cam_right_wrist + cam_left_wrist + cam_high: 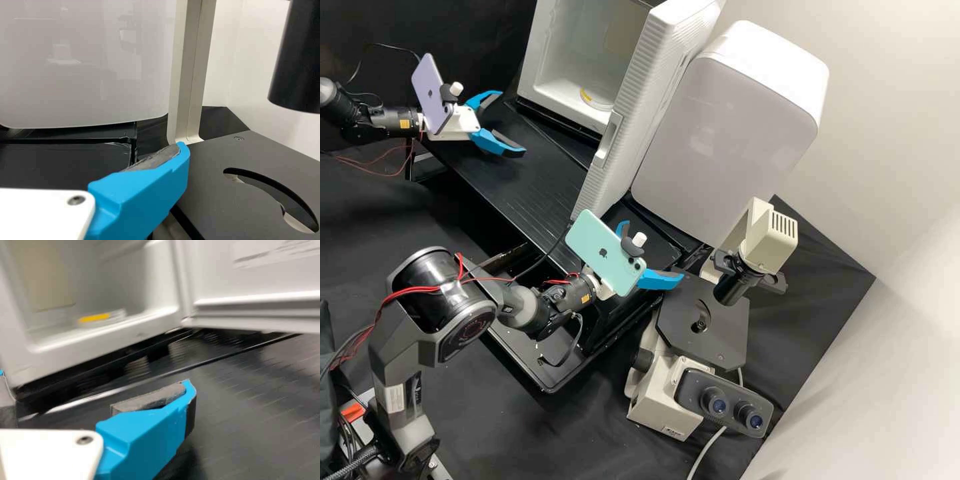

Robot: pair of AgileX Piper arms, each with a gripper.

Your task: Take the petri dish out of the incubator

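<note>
Two claws hung over the black bench (540, 180), and both were empty. Closest in was the microscope (693, 373), with two eyepieces at its near end. The right claw (657, 263) was just beside the edge of the microscope's flat black stage (720, 333). Its blue fingers (145, 195) were spread apart, with nothing between them. A green phone (603, 250) was clipped on top of this claw.

Just behind it stood a big white box (733, 133). Beside that box was the incubator door (633, 100), swung wide open.

Farther back, the left claw (512, 123) hung above the bench. It was in front of the incubator (547, 53) but well apart from it. Its fingers (487, 139) were wide apart too and held nothing. A purple phone (430, 93) sat on top of it.

Farthest away, the petri dish (597, 97) lay flat on the incubator floor, near the front lip. It was round and clear, with something yellow in it. From the left claw's camera the dish (100, 318) showed inside the white walls, past the blue finger. The dish was well apart from both claws.
</note>
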